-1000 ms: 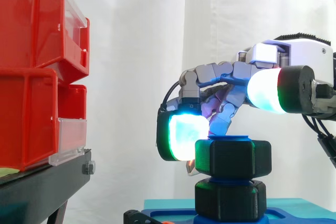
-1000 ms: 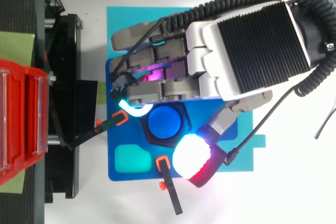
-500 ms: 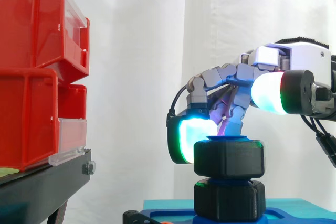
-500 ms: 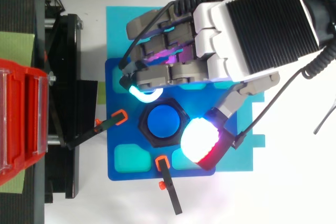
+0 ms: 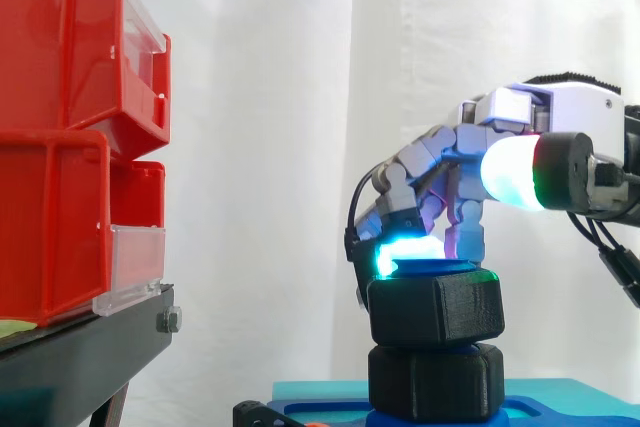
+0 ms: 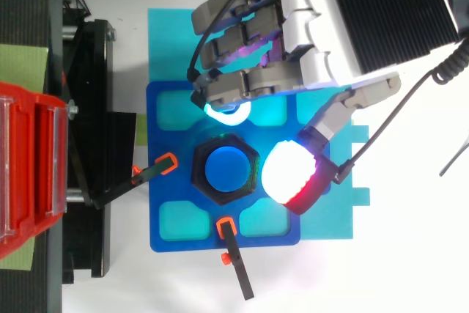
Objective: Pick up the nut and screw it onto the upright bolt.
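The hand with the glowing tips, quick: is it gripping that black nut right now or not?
The hand is open and holds nothing; its loosely bent fingers and thumb sit beside the nut, not clamped on it.

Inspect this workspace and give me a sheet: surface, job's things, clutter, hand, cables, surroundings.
surface: blue fixture plate on a cyan mat, over a white table.
job's things: black nut sits on the upright blue bolt, above a second black hex piece.
clutter: orange-tipped clamps at the plate's edges.
hand: hand open, fingers loosely bent beside the nut; cyan pad clear of it in the top view, no grip on it.
cables: black cables along the hand and wrist, one of them coiled.
surroundings: red bins on a black stand; white curtain behind.
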`<state>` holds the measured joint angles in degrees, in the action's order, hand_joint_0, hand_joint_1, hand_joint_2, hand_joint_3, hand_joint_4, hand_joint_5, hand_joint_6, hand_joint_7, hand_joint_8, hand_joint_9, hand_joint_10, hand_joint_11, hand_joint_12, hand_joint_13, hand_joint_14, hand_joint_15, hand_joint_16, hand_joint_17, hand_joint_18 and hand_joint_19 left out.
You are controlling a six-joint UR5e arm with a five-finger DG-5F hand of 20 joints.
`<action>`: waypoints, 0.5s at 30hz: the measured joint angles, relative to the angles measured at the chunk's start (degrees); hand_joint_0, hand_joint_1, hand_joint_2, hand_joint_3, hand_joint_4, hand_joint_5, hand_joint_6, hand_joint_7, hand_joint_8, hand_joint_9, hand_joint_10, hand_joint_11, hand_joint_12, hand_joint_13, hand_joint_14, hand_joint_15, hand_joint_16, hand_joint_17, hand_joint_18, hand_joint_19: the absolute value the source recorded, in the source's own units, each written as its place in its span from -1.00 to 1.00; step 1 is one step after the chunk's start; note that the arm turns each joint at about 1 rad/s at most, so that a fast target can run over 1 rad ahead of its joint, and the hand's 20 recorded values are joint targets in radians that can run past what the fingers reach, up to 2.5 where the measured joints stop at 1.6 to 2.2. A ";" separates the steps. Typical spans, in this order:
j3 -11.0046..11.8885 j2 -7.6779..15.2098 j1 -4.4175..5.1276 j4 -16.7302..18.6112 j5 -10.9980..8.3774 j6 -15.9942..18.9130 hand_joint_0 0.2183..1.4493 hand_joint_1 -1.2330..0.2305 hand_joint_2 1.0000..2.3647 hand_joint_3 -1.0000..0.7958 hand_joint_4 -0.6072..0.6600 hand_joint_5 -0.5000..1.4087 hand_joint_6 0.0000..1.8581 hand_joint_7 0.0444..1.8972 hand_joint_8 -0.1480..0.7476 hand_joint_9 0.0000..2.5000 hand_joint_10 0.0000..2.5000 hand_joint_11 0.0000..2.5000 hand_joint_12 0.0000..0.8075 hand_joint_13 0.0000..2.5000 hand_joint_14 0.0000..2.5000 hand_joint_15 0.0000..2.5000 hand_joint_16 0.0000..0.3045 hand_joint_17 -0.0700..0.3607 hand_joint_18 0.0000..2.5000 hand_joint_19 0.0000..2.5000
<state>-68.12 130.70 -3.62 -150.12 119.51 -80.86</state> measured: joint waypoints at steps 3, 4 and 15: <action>1.15 -0.02 -0.33 -0.21 0.60 0.00 -0.47 0.46 -1.00 -0.44 0.20 -0.42 -0.40 0.44 -0.06 0.21 -1.00 -0.92 -0.52 -0.21 -1.00 -1.00 -0.87 -0.47 -0.44 -0.85; 1.52 -0.03 -0.44 -0.34 0.80 0.00 -0.47 0.46 -1.00 -0.44 0.22 -0.42 -0.42 0.47 -0.05 0.20 -1.00 -0.91 -0.53 -0.21 -1.00 -1.00 -0.87 -0.47 -0.44 -0.86; 4.84 -0.01 -0.98 -1.82 1.71 0.09 -0.50 0.51 -1.00 -0.44 0.39 -0.52 -0.46 0.00 -0.10 -0.02 -1.00 -0.99 -0.43 -0.35 -1.00 -1.00 -0.83 -0.40 -0.55 -0.86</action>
<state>-63.28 130.69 -4.60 -151.94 121.22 -80.77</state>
